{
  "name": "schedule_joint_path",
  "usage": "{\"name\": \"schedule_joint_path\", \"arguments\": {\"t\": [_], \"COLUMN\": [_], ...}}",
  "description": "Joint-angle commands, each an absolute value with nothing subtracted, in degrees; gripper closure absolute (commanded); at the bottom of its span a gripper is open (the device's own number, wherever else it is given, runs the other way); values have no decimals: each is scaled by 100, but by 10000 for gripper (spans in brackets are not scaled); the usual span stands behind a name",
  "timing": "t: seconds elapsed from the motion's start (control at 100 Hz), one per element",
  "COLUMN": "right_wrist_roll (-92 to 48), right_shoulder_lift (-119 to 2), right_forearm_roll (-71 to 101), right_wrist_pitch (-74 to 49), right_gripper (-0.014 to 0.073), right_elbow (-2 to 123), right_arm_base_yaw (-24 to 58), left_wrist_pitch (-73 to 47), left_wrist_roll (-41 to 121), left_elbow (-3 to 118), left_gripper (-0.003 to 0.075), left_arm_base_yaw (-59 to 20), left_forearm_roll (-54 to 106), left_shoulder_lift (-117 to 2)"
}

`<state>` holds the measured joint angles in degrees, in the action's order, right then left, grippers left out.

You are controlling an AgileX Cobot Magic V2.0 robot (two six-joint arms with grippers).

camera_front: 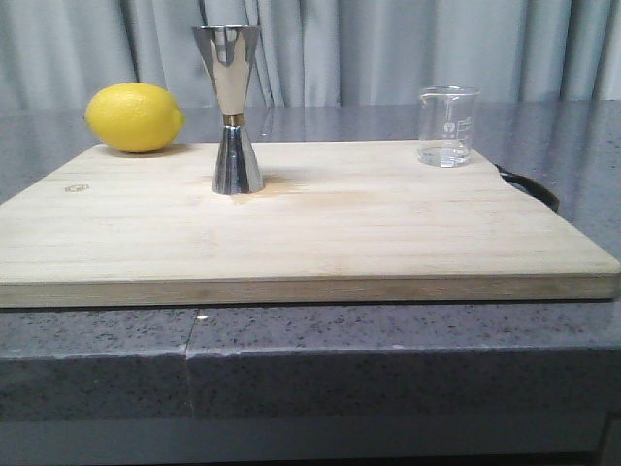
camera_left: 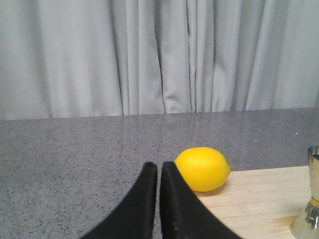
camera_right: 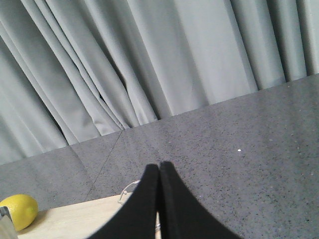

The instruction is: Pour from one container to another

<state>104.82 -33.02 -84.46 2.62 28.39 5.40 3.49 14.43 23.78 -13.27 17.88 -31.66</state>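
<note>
Three things stand on a pale wooden cutting board [camera_front: 310,233], which lies flat on a speckled grey table [camera_front: 87,349] before a wall of grey curtain [camera_front: 388,49]. At the board's far left corner sits a yellow lemon [camera_front: 134,116]. Just right of it, a little nearer, the steel jigger [camera_front: 231,109] stands upright on its narrower cone, a thin gold band at its waist. Well apart from it, at the far right corner of the board, stands the small glass beaker [camera_front: 447,126], upright, with faint white markings and a little clear liquid in the bottom.

Neither arm shows in the front view. The left claw [camera_left: 159,167] has its black fingers pressed almost together, holding nothing, the lemon just beyond its tips. The right claw [camera_right: 159,167] is likewise closed tight on nothing, with a glimpse of the beaker's rim beside its fingers.
</note>
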Motion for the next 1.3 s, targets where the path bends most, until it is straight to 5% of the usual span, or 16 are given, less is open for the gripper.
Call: {"name": "schedule_joint_path", "arguments": {"t": [0.0, 0.65, 1.06, 1.29], "right_wrist_roll": [10468, 10468, 10468, 10468], "right_shoulder_lift": [-3295, -3295, -3295, -3295], "right_forearm_roll": [-8515, -8515, -8515, -8515], "right_wrist_pitch": [259, 259, 272, 272], "right_gripper": [664, 664, 664, 664], "right_elbow": [2991, 2991, 2991, 2991], "right_arm_base_yaw": [551, 551, 551, 551], "left_wrist_pitch": [821, 805, 961, 952], "left_wrist_roll": [1405, 1405, 1394, 104], "left_elbow": [2530, 2391, 364, -234], "left_gripper": [739, 739, 739, 739], "left_arm_base_yaw": [-1313, -1327, -1051, -514], "left_forearm_roll": [1829, 1829, 1676, 631], "left_shoulder_lift": [-3164, -3056, -701, 104]}}
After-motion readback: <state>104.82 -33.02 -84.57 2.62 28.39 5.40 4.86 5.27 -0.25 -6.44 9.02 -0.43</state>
